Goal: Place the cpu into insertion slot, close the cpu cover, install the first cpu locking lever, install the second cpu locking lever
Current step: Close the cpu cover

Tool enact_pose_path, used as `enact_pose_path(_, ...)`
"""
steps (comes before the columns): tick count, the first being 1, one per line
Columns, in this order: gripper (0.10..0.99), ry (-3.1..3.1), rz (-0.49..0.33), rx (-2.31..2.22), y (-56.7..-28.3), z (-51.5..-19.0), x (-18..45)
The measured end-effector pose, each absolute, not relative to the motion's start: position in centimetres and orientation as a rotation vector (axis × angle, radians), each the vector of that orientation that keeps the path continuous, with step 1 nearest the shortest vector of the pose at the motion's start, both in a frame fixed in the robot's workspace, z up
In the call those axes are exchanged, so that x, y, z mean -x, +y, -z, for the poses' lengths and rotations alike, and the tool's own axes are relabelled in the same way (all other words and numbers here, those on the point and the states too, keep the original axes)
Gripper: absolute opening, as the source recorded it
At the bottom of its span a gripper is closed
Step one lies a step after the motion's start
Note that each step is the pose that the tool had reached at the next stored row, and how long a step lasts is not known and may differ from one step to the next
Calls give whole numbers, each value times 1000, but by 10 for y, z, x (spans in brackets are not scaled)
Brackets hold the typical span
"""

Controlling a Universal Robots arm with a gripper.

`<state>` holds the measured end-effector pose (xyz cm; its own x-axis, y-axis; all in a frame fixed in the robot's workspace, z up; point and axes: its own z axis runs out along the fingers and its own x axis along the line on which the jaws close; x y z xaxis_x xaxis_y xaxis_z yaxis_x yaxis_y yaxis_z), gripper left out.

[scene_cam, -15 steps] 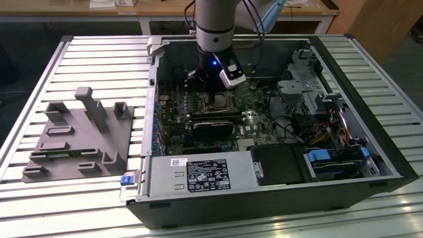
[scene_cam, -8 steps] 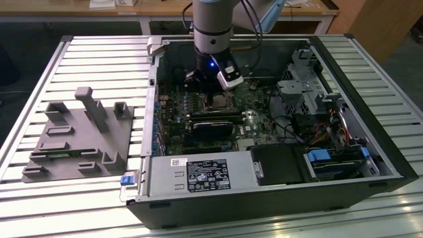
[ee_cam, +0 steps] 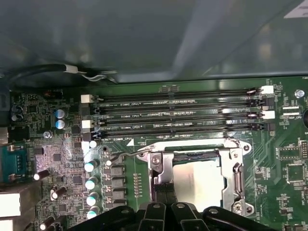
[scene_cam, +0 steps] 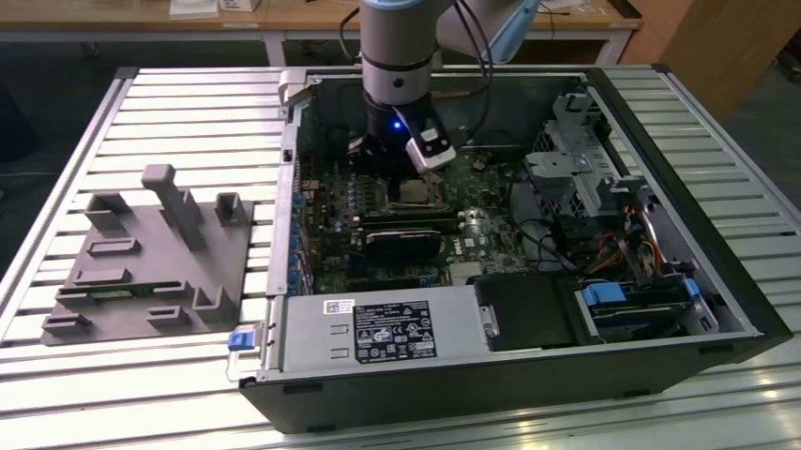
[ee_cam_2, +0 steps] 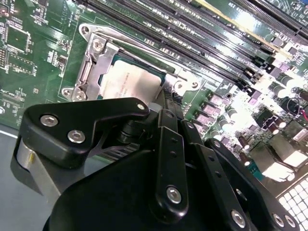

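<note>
The cpu (ee_cam: 197,180) (ee_cam_2: 127,82) lies flat in the insertion slot (ee_cam: 238,178) (ee_cam_2: 91,67), its pale grey face showing through the silvery metal frame that lies around it. In the exterior view the cpu (scene_cam: 411,194) sits on the green board inside the open computer case, directly under my gripper (scene_cam: 403,178). My gripper (ee_cam: 165,185) (ee_cam_2: 169,96) is shut, its two thin black fingers pressed together at one edge of the socket, next to the chip. Nothing sits between the tips. A thin wire locking lever (ee_cam: 126,155) runs out from the socket's corner.
Long memory slots (ee_cam: 178,110) run beside the socket. A black rectangular card (scene_cam: 403,242) lies just in front of it, then the white-labelled power supply box (scene_cam: 375,328). A drive cage (scene_cam: 576,159) fills the case's right. A grey pegged fixture (scene_cam: 150,253) stands outside the case at the exterior view's left.
</note>
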<state>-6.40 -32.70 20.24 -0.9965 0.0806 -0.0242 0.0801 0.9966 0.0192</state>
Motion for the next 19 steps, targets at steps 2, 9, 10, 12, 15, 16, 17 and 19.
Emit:
enact_pose_path(2,106,3114,-28,-125,-327,-201,64)
enact_pose_path(9,106,3114,-28,-125,-327,-200,64)
enact_pose_path(10,106,3114,-28,-126,-327,-200,64)
enact_pose_path(12,106,3114,-28,-125,-327,-200,64)
enact_pose_path(15,106,3114,-27,-125,-327,-199,64)
enact_pose_path(16,106,3114,-27,-125,-327,-199,63)
enact_pose_path(17,106,3114,-27,-125,-327,-199,63)
enact_pose_path(19,106,3114,-28,-125,-327,-198,62)
